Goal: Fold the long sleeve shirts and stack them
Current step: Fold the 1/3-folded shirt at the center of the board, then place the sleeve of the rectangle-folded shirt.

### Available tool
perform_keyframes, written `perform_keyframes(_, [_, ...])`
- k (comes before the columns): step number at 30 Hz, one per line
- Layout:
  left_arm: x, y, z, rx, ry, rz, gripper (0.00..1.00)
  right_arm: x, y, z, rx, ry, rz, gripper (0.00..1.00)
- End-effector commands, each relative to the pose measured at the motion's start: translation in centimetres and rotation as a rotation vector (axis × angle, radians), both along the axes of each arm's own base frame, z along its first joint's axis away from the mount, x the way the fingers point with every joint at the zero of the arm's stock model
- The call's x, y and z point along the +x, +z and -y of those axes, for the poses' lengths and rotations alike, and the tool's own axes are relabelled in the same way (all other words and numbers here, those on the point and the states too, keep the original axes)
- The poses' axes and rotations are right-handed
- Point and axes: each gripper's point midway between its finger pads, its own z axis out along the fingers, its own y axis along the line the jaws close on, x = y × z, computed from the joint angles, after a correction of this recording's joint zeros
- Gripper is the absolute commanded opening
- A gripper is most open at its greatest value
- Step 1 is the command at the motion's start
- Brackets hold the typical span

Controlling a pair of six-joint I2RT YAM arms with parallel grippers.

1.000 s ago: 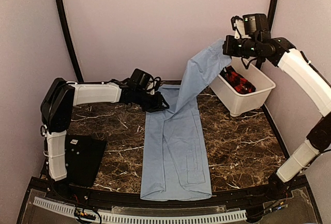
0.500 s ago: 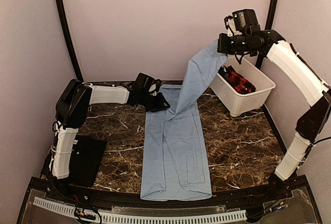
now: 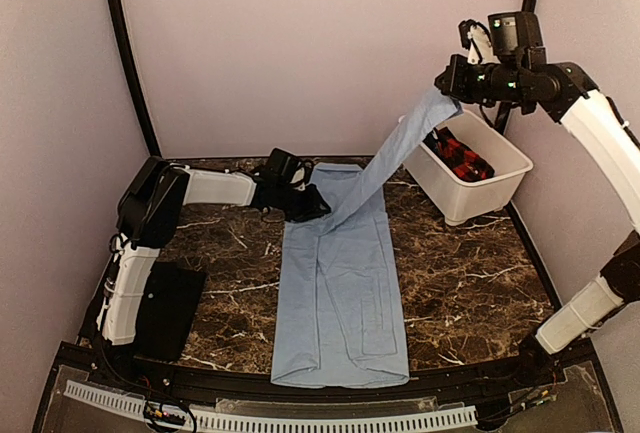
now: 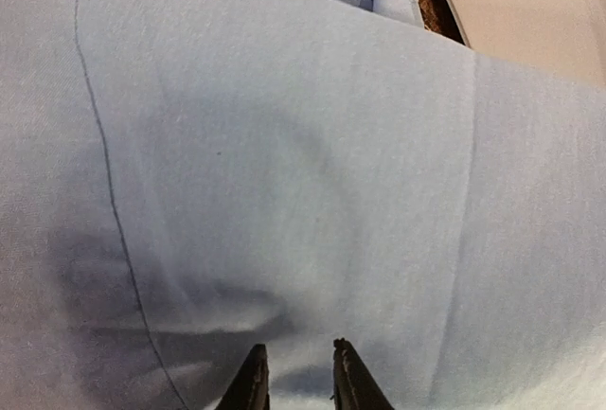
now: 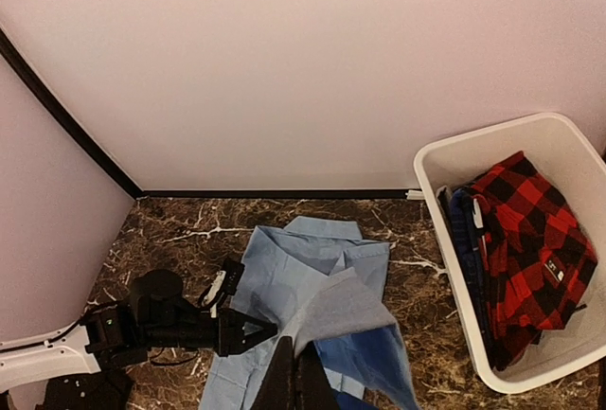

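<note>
Right gripper (image 3: 452, 83) pinches the sleeve (image 3: 400, 143) of the blue shirt (image 3: 340, 293) tight, holding it high over the table (image 3: 470, 283).

A plain light-blue shirt (image 3: 340, 293) contrasts with a dark brown marble table (image 3: 470, 273) veined in white. A white bin (image 3: 472, 203) contains a red-and-black checked shirt (image 5: 530, 240) and a dark blue shirt (image 5: 461, 225). A black mat (image 3: 170, 308) is solid, unpatterned. The robot arms (image 3: 195, 185) are white with black joints; the walls (image 3: 320, 43) are pale lilac.
</note>
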Motion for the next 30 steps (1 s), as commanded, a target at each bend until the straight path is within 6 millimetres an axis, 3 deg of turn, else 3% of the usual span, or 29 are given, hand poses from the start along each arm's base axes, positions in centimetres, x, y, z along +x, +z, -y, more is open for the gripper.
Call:
perform_keyframes(1, [1.3,1.8,0.6,-0.047,0.008,0.035,0.23,-1.7,-1.0,-2.5,0.058,0.08,-0.031,0.0])
perform_keyframes(9, [1.3,3.0,1.2,-0.073,-0.024,0.049,0.24,-4.0,-6.0,-6.7,0.023,0.199,-0.13,0.0])
perform_keyframes(15, [0.9,4.1,1.2,-0.089,-0.029,0.048,0.24,-6.1,-8.4,-12.0,-0.004,0.306,-0.172,0.0])
perform_keyframes(18, [1.0,4.9,0.4,-0.08,-0.004,0.058,0.23,-7.4,-10.6,-14.8,-0.037,0.368,-0.209,0.0])
perform_keyframes(23, [0.5,6.1,-3.4,-0.065,0.086,0.045,0.23,-9.7,-16.3,-19.0,-0.129,0.464,-0.293,0.0])
perform_keyframes(24, [0.3,5.4,-4.7,-0.059,0.108,0.034,0.24,-10.4,-17.4,-19.8,-0.146,0.487,-0.308,0.0])
perform_keyframes(25, [0.2,6.7,-5.3,-0.072,0.123,0.049,0.24,-10.9,-18.6,-20.4,-0.164,0.504,-0.322,0.0])
perform_keyframes(26, [-0.1,5.7,-6.6,-0.061,0.141,0.031,0.24,-11.4,-19.8,-21.0,-0.183,0.519,-0.335,0.0])
perform_keyframes(27, [-0.4,6.8,-7.2,-0.072,0.15,0.045,0.23,-12.3,-20.9,-21.7,-0.195,0.551,-0.357,0.0])
perform_keyframes(28, [-0.9,5.9,-8.3,-0.059,0.163,0.027,0.23,-13.0,-22.2,-22.2,-0.215,0.573,-0.378,0.0])
perform_keyframes(29, [-1.2,6.8,-8.8,-0.065,0.166,0.042,0.24,-13.6,-23.4,-22.7,-0.236,0.591,-0.394,0.0])
perform_keyframes(30, [-1.8,6.1,-9.7,-0.052,0.176,0.026,0.23,-14.2,-24.5,-23.0,-0.253,0.606,-0.411,0.0])
